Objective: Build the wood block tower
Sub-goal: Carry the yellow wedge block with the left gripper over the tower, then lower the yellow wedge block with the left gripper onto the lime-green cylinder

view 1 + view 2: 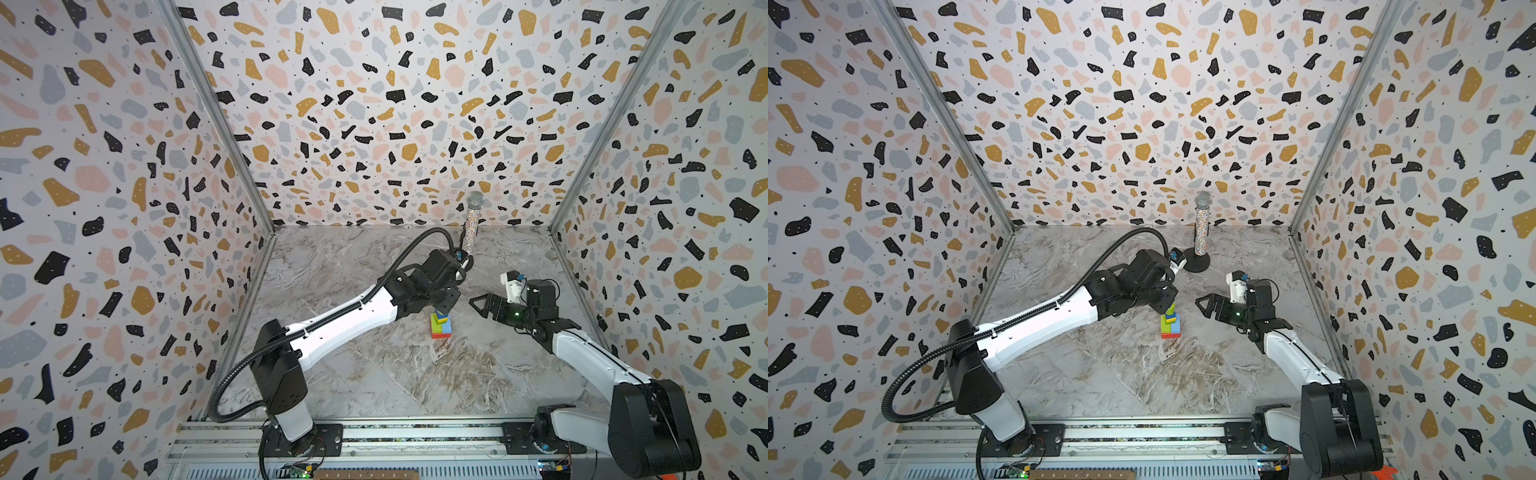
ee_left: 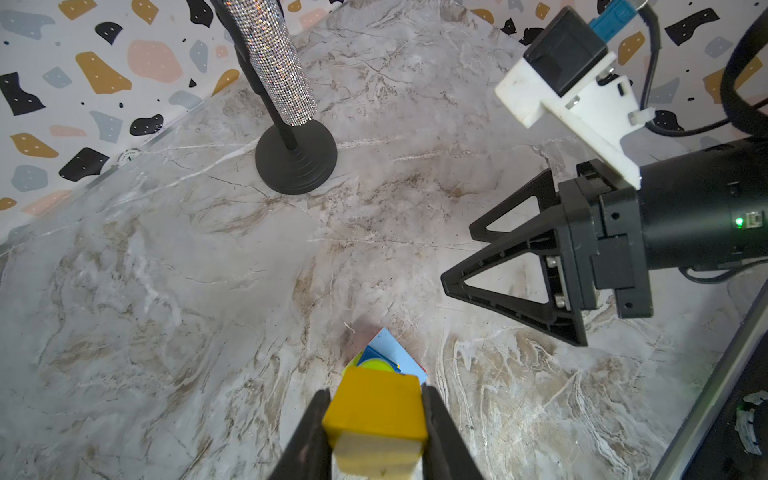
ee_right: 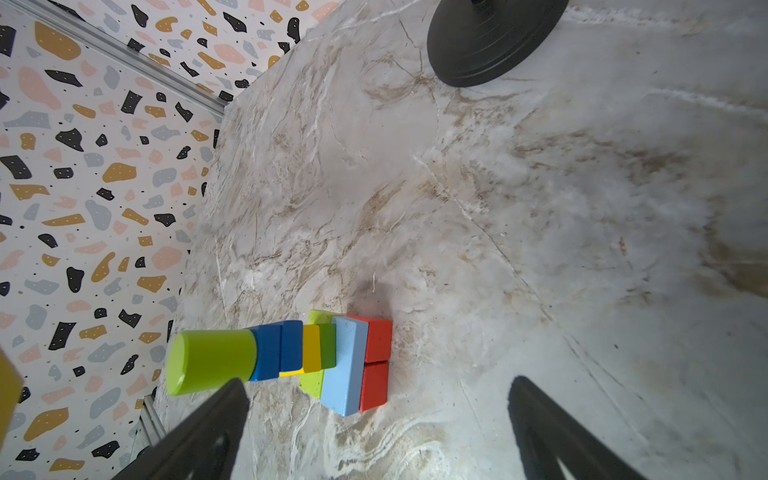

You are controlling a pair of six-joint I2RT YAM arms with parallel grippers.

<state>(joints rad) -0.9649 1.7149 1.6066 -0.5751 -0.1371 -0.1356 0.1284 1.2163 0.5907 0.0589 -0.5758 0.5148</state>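
Note:
The tower (image 1: 441,327) (image 1: 1170,326) stands mid-table: two red bricks lowest, then light blue, lime green, green and yellow, dark blue blocks. A lime green cylinder (image 3: 212,359) is its top piece. My left gripper (image 2: 376,395) is shut on a yellow block (image 2: 376,405) and hangs directly over the tower (image 2: 395,357), apart from the cylinder. In both top views the left gripper (image 1: 442,306) (image 1: 1166,305) covers the tower's top. My right gripper (image 1: 478,306) (image 1: 1204,305) is open and empty, right of the tower (image 3: 345,365), pointing at it.
A glittery microphone (image 1: 473,224) (image 1: 1201,226) on a round black base (image 3: 490,37) stands at the back, behind the left wrist. Patterned walls close in three sides. The marble table (image 1: 415,374) shows no loose blocks.

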